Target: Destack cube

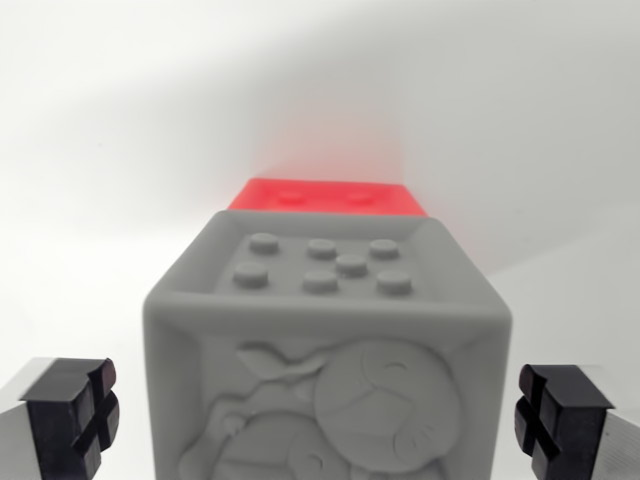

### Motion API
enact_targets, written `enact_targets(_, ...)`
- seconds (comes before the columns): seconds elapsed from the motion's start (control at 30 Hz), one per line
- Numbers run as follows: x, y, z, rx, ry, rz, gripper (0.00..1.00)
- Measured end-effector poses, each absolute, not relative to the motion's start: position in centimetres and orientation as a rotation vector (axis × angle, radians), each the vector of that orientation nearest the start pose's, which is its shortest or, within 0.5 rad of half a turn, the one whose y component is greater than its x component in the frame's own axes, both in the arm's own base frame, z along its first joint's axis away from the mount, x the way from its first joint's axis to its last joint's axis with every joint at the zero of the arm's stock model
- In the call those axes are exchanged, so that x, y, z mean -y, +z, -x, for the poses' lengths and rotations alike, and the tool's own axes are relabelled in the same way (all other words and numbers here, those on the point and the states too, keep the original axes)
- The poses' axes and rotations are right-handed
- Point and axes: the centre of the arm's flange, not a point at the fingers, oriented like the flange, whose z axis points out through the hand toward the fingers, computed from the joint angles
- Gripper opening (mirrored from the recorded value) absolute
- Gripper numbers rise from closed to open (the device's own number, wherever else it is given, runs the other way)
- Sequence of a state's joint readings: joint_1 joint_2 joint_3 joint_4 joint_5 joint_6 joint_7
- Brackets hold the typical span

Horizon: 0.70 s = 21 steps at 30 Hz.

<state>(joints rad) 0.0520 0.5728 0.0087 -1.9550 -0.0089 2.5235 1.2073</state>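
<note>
Grey cube sits between our gripper fingertips, red cube just beneath it. Jaws wide, holding nothing. We centre, close evenly on grey flanks, then lift straight, avoiding tilt.

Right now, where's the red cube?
Wrist view, centre: the red cube sits just beneath the grey cube, only one side showing, above the open gripper fingers.

Two fingers of the tool frame the wrist view's lower corners: pale grey, blocky metal bodies, each capped on its inner face by a black pad moulded with a raised cross-shaped ridge pattern and chamfered edges.
</note>
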Motion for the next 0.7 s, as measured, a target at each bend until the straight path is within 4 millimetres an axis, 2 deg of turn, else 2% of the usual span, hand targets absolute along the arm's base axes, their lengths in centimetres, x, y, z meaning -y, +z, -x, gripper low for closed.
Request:
enact_targets(0.3, -3.73, 16.94, -61.53, -1.698, 0.007, 2.647, 1.0)
enact_targets(0.33, -3.73, 16.92, -61.53, -1.698, 0.007, 2.647, 0.0)
enact_targets(0.7, -3.73, 16.92, -61.56, -1.698, 0.005, 2.646, 0.0)
